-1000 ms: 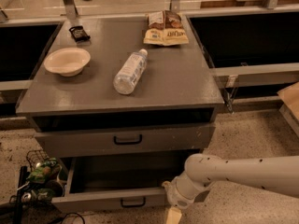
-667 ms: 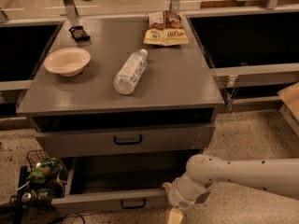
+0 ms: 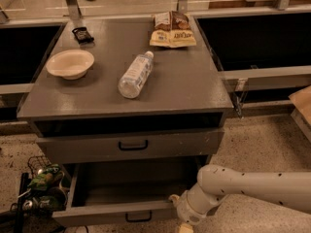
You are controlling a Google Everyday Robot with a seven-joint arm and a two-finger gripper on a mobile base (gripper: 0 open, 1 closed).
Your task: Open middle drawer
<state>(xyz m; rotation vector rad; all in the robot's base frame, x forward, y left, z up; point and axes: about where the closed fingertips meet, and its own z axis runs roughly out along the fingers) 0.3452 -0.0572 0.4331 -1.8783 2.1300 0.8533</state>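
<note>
Camera view: middle drawer [image 3: 127, 192] looks pulled well out already. Claw [image 3: 182, 225] sits at its 4 o'clock corner, open, not gripping. Next is probably pulling the drawer further out.

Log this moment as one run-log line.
stage: middle drawer pulled out, grey inside showing | gripper low by its front's right end | countertop: bowl, bottle lying down

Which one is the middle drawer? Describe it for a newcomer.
Start at the grey cabinet; skip the upper drawer under its top. The middle drawer lies below, by the gripper; unlike its neighbour, it is pulled out, grey inside showing.
</note>
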